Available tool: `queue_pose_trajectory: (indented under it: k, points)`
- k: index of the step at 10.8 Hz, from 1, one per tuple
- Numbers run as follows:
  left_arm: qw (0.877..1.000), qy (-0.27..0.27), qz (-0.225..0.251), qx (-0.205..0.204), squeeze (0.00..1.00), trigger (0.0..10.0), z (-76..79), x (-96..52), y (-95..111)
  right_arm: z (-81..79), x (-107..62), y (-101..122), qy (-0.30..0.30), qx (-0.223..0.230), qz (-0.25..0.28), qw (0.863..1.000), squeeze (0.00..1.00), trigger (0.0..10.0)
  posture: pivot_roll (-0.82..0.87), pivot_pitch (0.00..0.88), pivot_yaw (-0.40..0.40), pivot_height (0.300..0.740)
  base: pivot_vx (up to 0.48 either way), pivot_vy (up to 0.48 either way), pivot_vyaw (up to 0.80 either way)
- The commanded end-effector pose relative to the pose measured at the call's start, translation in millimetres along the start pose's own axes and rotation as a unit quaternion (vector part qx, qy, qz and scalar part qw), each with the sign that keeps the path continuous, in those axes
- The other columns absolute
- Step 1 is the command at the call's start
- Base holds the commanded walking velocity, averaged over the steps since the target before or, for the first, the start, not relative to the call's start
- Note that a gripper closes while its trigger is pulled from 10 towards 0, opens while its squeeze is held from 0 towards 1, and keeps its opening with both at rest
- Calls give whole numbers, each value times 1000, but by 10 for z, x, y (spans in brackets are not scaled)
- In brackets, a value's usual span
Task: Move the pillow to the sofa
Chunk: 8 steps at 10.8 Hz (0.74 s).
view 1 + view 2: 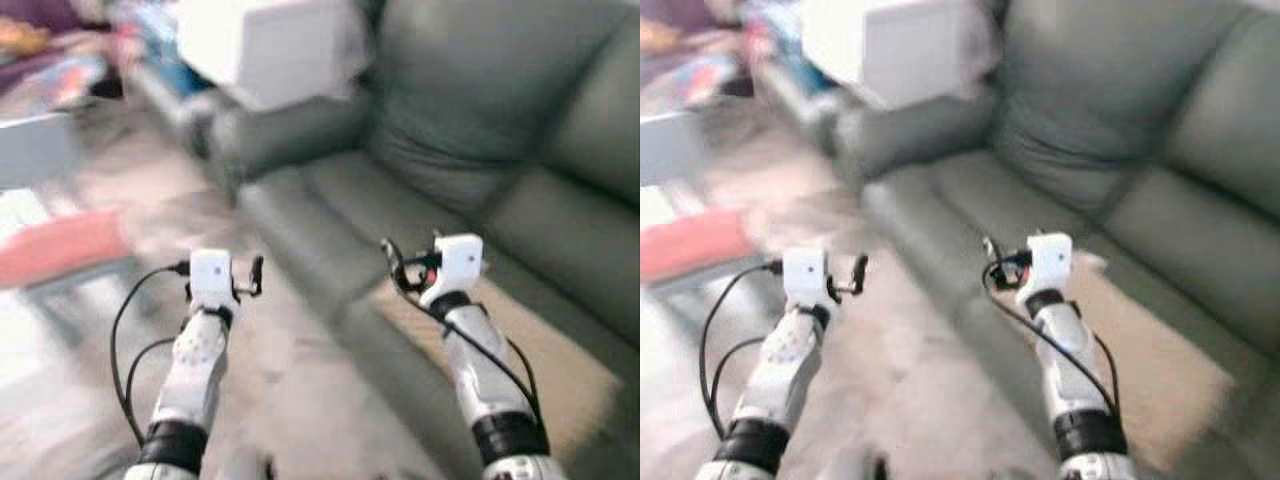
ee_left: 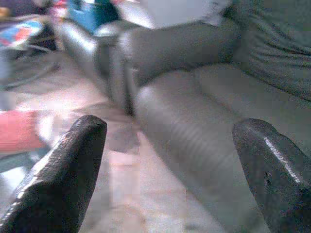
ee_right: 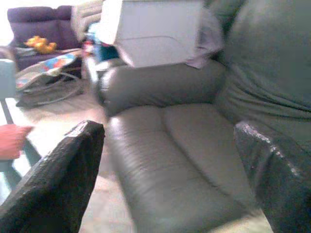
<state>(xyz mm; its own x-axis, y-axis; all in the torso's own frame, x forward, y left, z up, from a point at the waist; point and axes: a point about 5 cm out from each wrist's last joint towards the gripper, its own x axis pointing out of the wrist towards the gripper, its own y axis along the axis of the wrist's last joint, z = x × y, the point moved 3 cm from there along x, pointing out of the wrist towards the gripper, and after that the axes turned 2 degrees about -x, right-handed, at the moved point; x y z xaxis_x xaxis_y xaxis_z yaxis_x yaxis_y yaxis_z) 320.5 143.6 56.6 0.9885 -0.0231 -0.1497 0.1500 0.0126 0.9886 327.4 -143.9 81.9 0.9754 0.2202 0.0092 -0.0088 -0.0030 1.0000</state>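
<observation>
**Both end effectors open and empty before the grey-green sofa**

The head views are blurred. A grey-green leather sofa (image 1: pixel 420 200) runs diagonally across the scene, its long axis going from the rolled armrest (image 3: pixel 160 85) at the far left toward the near right; the seat cushions face the robot and the back cushions rise behind them. A pale beige, flat, soft-looking thing (image 1: pixel 520 350) lies on the seat near the right arm — whether it is the pillow or a throw I cannot tell through the blur, and its long axis seems to follow the seat front.

The left end effector (image 2: pixel 170 165) hovers over the floor (image 1: pixel 270 390) just in front of the sofa, fingers (image 2: pixel 63 179) spread wide, nothing between them. The right end effector (image 3: pixel 170 170) hangs above the seat edge, fingers (image 3: pixel 53 184) likewise parted and empty.

A white box (image 3: pixel 155 29) sits on the armrest, with lilac cloth (image 3: pixel 209 41) beside it. To the left stands a low surface bearing a red object (image 1: pixel 60 245). Farther off — a purple sofa (image 3: pixel 36 22) with something yellow (image 3: pixel 41 45) on it.
</observation>
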Motion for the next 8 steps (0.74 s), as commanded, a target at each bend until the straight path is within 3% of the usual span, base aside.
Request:
queue_pose_trajectory:
  k: [1,7,8]
  points:
    - [1000,29,-4,9,0,10000,-168,-7,-7,-103,48,54,15,3,11,1000,0,10000,23,0,-6,740,0,480,569]
    - [998,60,-4,7,0,10000,-270,9,9,-98,12,11,13,4,5,1000,0,10000,18,0,2,740,0,480,0]
    - [998,66,0,7,0,10000,-285,-19,11,-24,-24,-8,3,-10,2,1000,0,10000,41,0,-6,740,0,480,0]
